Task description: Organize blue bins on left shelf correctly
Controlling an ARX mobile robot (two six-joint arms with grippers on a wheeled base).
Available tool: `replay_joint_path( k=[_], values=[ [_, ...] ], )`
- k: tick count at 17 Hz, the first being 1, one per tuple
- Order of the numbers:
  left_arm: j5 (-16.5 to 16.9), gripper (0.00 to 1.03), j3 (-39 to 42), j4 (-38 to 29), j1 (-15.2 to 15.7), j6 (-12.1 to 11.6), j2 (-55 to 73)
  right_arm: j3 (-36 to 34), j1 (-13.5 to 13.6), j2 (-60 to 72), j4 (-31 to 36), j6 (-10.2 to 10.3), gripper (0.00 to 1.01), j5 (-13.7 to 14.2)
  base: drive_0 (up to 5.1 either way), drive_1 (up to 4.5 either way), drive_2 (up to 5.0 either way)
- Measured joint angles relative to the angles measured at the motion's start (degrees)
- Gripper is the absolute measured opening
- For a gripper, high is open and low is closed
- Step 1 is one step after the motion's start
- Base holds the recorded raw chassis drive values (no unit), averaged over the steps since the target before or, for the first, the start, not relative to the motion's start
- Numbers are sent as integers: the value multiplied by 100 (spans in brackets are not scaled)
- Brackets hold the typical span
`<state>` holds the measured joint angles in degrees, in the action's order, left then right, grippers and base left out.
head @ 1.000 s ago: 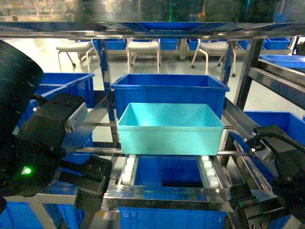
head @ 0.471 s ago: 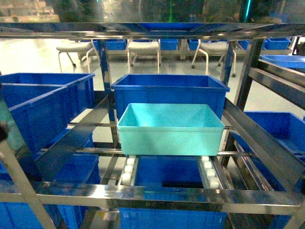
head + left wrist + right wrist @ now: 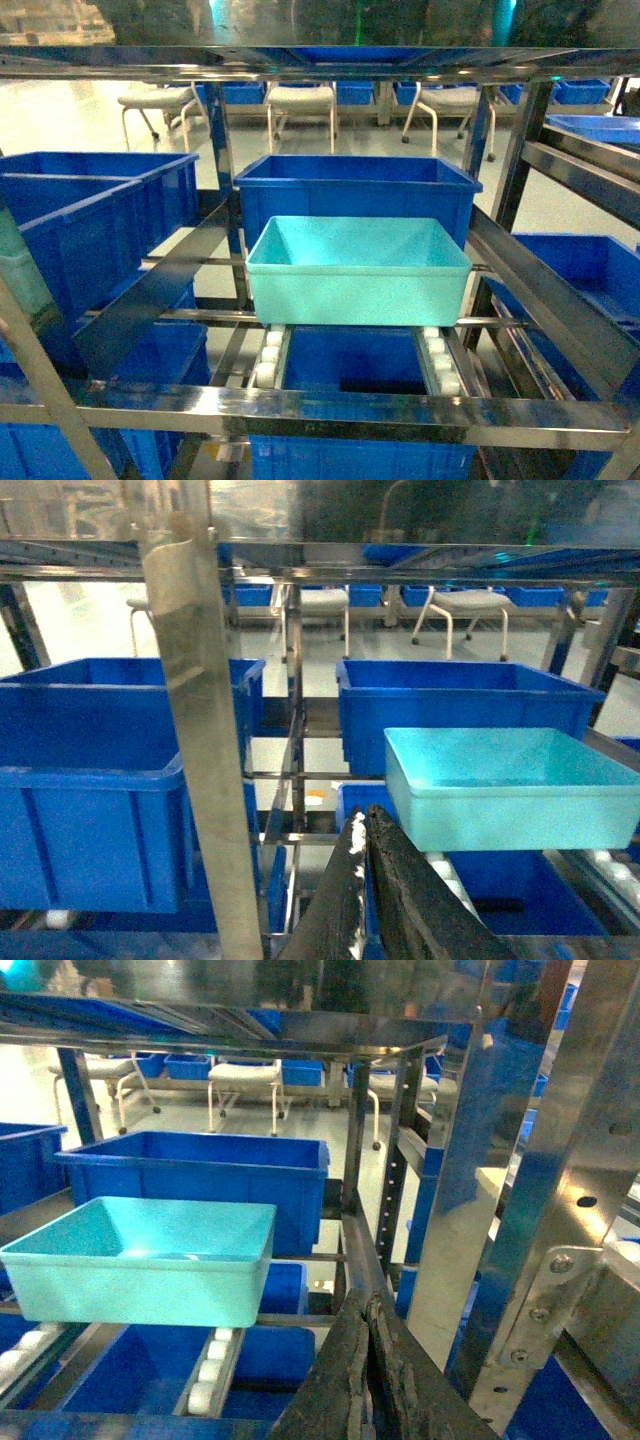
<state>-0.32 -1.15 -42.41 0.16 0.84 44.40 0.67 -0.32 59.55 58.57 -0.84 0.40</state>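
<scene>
Turquoise bin (image 3: 357,270): sits on the middle tier of the left shelf (image 3: 330,408), riding the two tracks of white rollers (image 3: 267,358), directly in front of a deeper royal-blue crate (image 3: 356,190) and touching or nearly touching it — I cannot tell which. It looks empty in all three views.

Weight: probably light — thin plastic with nothing inside.

Stiffness: the flat rim should be firm; the smooth sloped walls may flex a little if squeezed mid-span.

Slip: glossy plastic on free-turning rollers, so a nudge will likely send it rolling along the sloped track rather than let it stay put.

Where to hold: the flat rim on the short left and right sides, one arm to each, or a pinch over the front rim near a corner where the wall is stiffest.

Left gripper (image 3: 365,825): the two dark fingers lie pressed together with no gap, holding nothing, well short of the bin.

Right gripper (image 3: 368,1310): likewise closed tight and empty, low by the shelf's right-hand posts.

Head view: neither arm shows there.
</scene>
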Motion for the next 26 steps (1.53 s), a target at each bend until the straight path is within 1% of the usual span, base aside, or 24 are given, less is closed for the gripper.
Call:
replay_joint_path(
  k=[1,2,7,11,16,19,23,25,26],
  values=[
    [33,2,26,640,-33,0,-732,-2,31,-1016,-925,0,2,-28,0,0,0],
    [31,2,26,750,-33,0,-855,9,31,-1349,-1357,0,2,-28,0,0,0],
    [31,2,28,1178,-28,0,-1309,9,31,-2253,-2225,0,2,-31,0,0,0],
    [31,2,28,1419,-28,-2,-1582,9,31,-2601,-2533,0,2,-31,0,0,0],
    [31,2,31,2376,-28,0,-2590,9,31,-3738,-3652,0,2,-31,0,0,0],
    [31,2,31,2813,-28,0,-3027,9,31,-4266,-4155,0,2,-31,0,0,0],
    [31,2,31,3237,-28,0,-3449,9,31,-4778,-4662,0,2,-31,0,0,0],
    [31,2,28,4280,-28,0,-4365,9,31,-4966,-4854,0,2,-31,0,0,0],
    [17,2,26,4245,-28,-2,-4382,11,31,-5386,-5515,0,2,-44,0,0,0]
  ],
)
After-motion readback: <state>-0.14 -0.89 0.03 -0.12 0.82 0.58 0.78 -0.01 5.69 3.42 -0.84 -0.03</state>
